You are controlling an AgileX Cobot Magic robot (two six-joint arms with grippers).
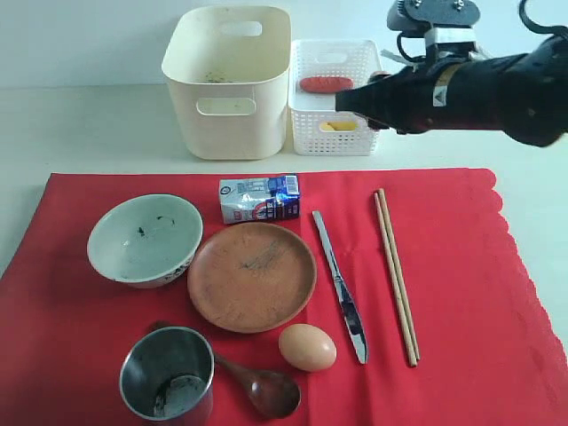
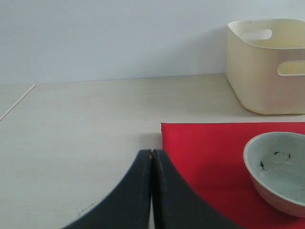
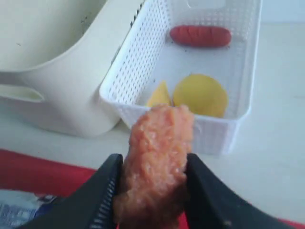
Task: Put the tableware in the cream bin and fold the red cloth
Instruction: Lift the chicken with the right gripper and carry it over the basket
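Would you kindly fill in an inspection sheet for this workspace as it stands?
Surface: pale table with the red cloth spread flat on it.
Job's things: bowl, plate, cup, spoon, knife and chopsticks all lie on the cloth. No tableware seen in the cream bin behind it.
Clutter: egg and milk carton on the cloth. The white basket beside the bin holds a sausage and lemon.
Grippers: left gripper shut and empty by the cloth's corner. Right gripper shut on a pink chunk near the basket.
Cables: black cable looping above the right arm.
Surroundings: plain pale wall.
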